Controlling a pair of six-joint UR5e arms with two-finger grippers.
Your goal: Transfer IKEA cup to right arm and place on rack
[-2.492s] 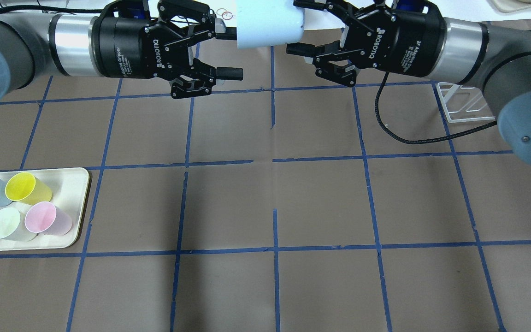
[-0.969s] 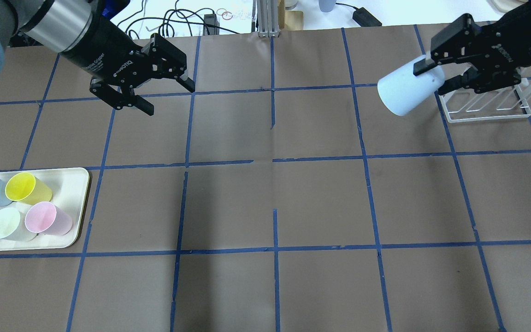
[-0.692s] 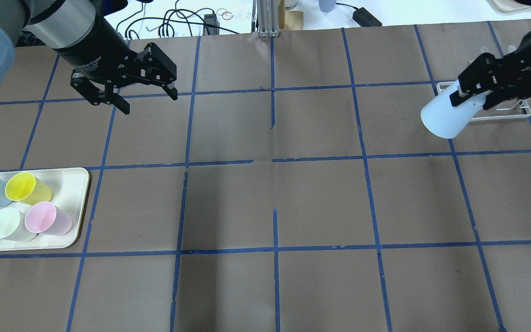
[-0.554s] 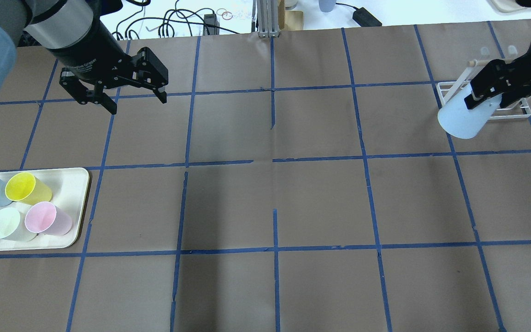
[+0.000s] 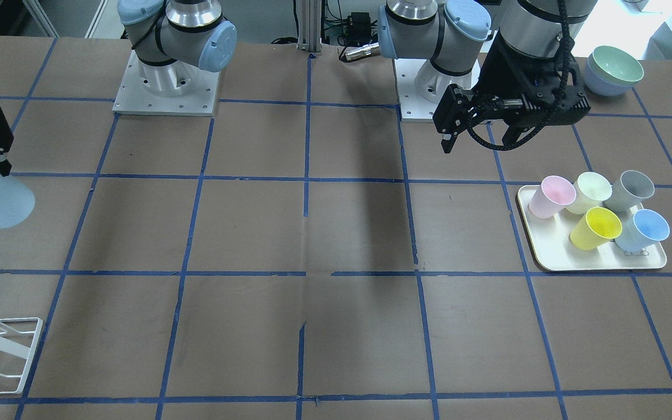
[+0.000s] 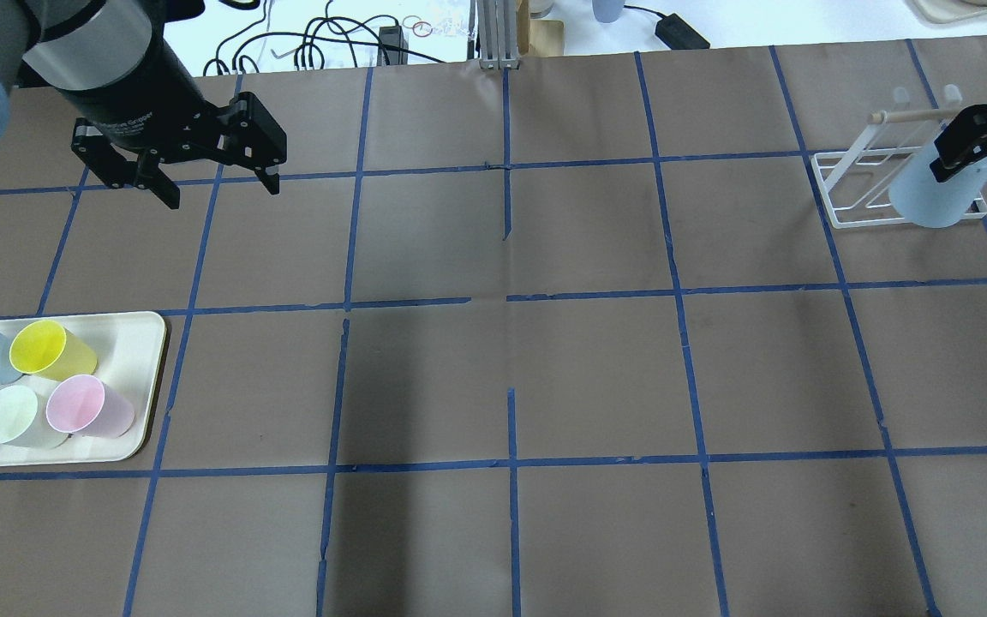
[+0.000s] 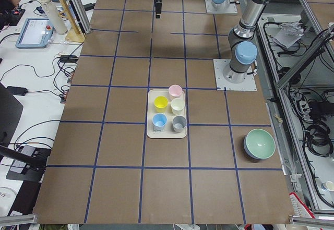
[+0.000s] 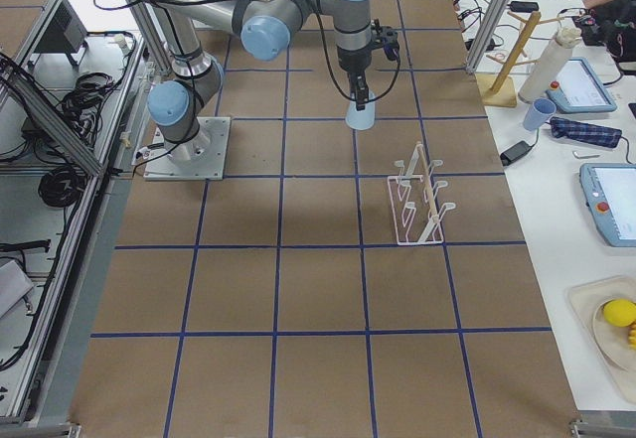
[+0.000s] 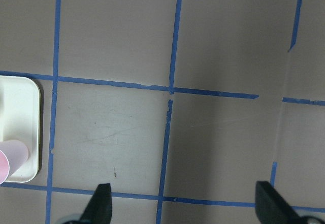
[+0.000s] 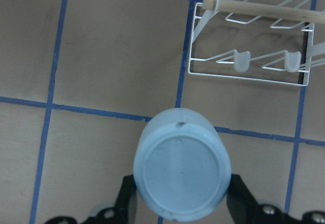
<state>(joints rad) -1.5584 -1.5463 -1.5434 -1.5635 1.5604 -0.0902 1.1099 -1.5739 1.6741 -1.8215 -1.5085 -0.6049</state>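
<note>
In wrist view, right hand (image 10: 182,206) grips IKEA cup (image 10: 181,170) clear of rack (image 10: 242,60); overhead overlaps.

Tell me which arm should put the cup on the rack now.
Right. Its hand grips the cup near the rack. The left hand is open, empty and far off, nearer the tray.

A wide desk (image 6: 596,377) covered in brown paper is ruled into squares by blue tape lines (image 6: 511,463). Along its far edge runs a white bench (image 7: 36,73) strewn with black cables (image 6: 314,43). An aluminium post (image 6: 495,34) stands at the middle of that edge.
</note>
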